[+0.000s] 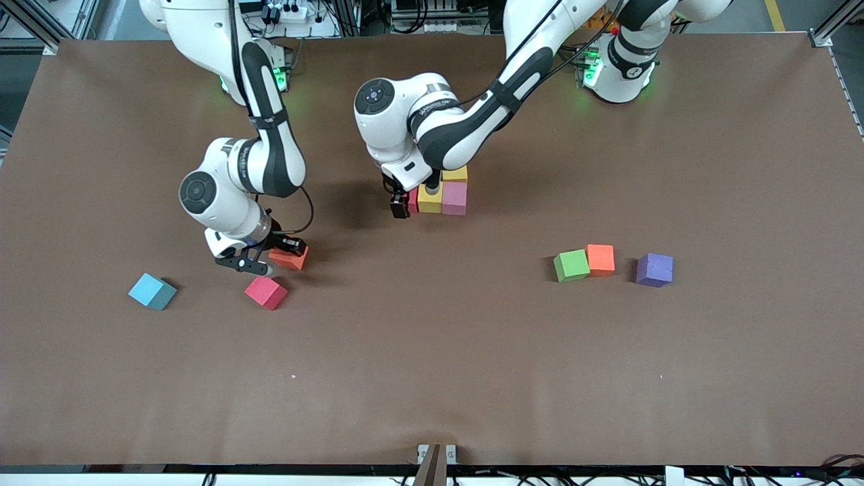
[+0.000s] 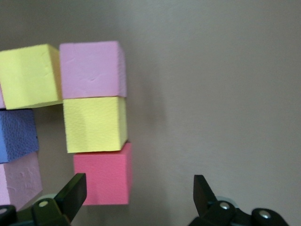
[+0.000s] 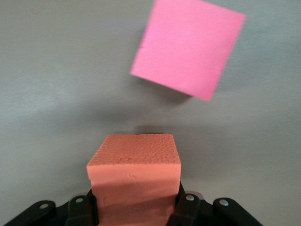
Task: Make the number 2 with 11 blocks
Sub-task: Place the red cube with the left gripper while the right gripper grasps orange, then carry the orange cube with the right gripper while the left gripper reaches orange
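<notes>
The partial number 2 (image 1: 442,194) is a cluster of touching blocks at mid-table. In the left wrist view it shows a red block (image 2: 103,174), a yellow block (image 2: 95,125), a pink block (image 2: 92,69), another yellow one (image 2: 30,75), a blue cube (image 2: 16,134) and a pale pink one (image 2: 19,181). My left gripper (image 1: 399,208) (image 2: 136,195) hangs open at the cluster's red end, the red block just inside one finger (image 2: 70,195). My right gripper (image 1: 270,260) (image 3: 136,207) is shut on an orange block (image 1: 290,258) (image 3: 136,174), low over the table. A red block (image 1: 266,292) (image 3: 188,47) lies beside it.
A teal cube (image 1: 152,291) lies toward the right arm's end. A green block (image 1: 572,265), an orange block (image 1: 600,260) and a purple block (image 1: 654,270) sit toward the left arm's end. The brown table (image 1: 432,378) stretches bare toward the front camera.
</notes>
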`<state>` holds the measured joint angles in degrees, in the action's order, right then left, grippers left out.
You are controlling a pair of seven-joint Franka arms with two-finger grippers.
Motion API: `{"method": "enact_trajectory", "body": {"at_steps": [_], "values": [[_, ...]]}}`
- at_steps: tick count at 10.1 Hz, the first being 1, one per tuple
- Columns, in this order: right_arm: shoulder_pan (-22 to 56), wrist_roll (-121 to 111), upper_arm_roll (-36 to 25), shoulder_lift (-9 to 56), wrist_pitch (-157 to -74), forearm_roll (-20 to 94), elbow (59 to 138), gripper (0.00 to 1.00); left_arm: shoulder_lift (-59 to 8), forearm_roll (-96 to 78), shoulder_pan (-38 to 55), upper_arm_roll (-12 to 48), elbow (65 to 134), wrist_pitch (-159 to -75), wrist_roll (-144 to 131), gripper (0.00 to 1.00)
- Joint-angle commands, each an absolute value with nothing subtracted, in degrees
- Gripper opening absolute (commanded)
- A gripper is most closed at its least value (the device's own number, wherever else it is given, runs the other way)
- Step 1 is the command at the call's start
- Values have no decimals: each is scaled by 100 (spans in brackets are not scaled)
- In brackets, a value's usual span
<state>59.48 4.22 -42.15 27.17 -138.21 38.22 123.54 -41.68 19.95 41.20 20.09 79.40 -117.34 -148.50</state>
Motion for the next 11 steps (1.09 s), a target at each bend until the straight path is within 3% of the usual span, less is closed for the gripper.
{"method": "enact_trajectory", "body": {"at_steps": [1,4,7,11], "values": [[6222,570,-4298,2663,-13746,3894,12235,26,-3597,1584,3729,2013,8042,-11584,-14110,100],[6512,1071,-4254,2759,-13685,3885,11998,26,-3236,1442,3052,2074,8164,-11198,-12863,100],[6960,1501,-4245,3276,-13317,3876,11341,26,-2770,958,2085,2127,8761,-11223,-11019,100],[7128,1714,-4053,3840,-13034,3858,10557,26,-1822,932,951,2171,10691,-12126,-8373,100]]}}
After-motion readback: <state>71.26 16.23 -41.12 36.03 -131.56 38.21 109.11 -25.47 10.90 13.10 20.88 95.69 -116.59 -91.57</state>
